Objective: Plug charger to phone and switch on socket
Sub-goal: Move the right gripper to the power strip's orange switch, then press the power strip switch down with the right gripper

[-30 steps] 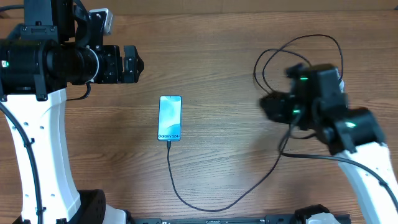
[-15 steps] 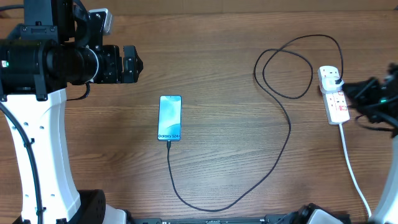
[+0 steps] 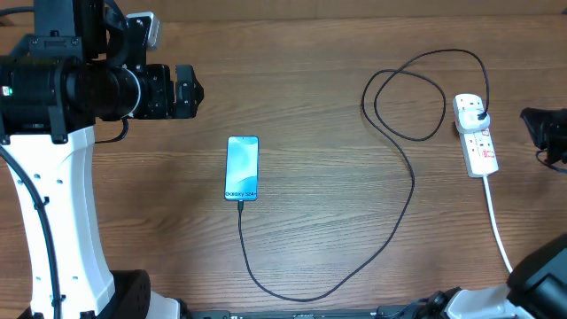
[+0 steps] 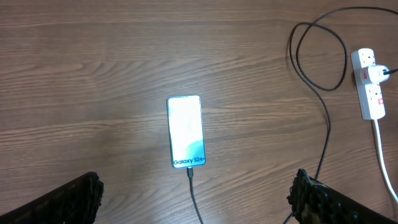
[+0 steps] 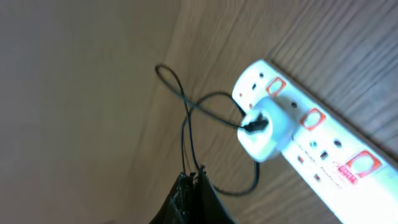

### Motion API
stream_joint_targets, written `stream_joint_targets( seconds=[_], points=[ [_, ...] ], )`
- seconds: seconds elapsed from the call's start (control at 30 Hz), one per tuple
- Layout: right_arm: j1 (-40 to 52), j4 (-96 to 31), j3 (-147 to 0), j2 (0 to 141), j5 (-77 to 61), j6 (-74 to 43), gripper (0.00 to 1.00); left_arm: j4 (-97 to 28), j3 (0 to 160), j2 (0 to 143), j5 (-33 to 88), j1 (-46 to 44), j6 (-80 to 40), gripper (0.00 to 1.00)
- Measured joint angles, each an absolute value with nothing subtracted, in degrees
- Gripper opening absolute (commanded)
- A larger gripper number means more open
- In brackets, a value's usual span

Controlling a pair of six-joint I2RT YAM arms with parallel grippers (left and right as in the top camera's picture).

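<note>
Wood tabletop (image 3: 319, 106): everything rests on it; nothing is lifted.
Phone (image 3: 242, 167): face up, left of the middle, screen lit pale blue. It has not shifted over the last second.
Charger (image 3: 413, 190): the black cable's tip is seated in the phone's lower end. The cable sweeps right, loops, and ends at a white adapter (image 5: 267, 130) sitting in the socket.
Socket (image 3: 476, 135): far right, with its white cord (image 3: 496, 221) trailing towards the near edge. A second ago the right arm hid it; now it is in plain sight.
Right gripper (image 3: 542, 133): drawn back to the right edge, apart from the socket, with fingers pressed together and nothing between them.
Left gripper (image 3: 193, 91): hanging up and left of the phone where it was before, jaws spread wide, empty.
Meaning: both ends look plugged. The closed fingers suggest to me that the switch press is still to come, but from the red-marked switches (image 5: 311, 117) I cannot tell on from off, and the phone shows no readable charging sign.
</note>
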State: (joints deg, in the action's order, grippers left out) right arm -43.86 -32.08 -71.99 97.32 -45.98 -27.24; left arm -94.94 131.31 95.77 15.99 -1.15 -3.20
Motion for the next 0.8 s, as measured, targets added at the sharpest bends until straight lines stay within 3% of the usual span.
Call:
stream_joint_targets(
  seconds=[0.8],
  points=[
    [-44.9,-18.4,-72.3,115.6,-47.8,-34.3,0.04,-94.9,131.3,95.8,16.0,-1.1,-3.2,1.0]
  ],
)
